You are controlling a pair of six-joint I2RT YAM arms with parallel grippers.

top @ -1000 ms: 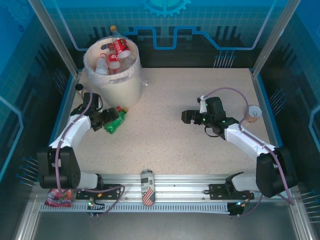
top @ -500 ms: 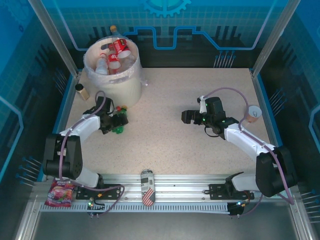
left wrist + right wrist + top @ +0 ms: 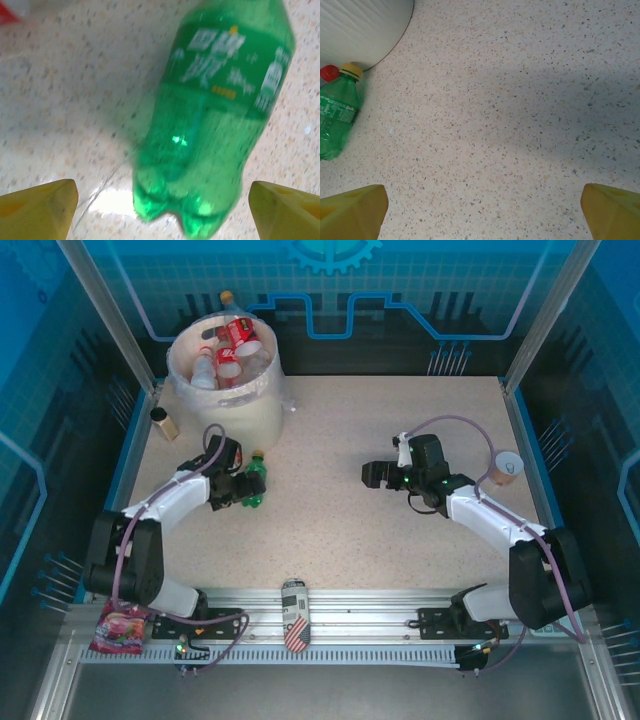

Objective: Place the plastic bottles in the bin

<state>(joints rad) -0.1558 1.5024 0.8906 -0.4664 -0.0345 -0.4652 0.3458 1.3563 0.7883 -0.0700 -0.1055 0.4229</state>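
Tabletop (image 3: pixel 380 420), green bottle (image 3: pixel 210 130) below left pincer (image 3: pixel 162 192)

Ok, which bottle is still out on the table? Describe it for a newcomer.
Find the big cream bin at the far left corner of the table. Just in front of it a small bottle lies on its side. It is green with a yellow cap; the bottles in the bin are clear with red labels.

Green bottle (image 3: pixel 253 483) lying on table (image 3: pixel 340 530), bin (image 3: pixel 236 421) beyond
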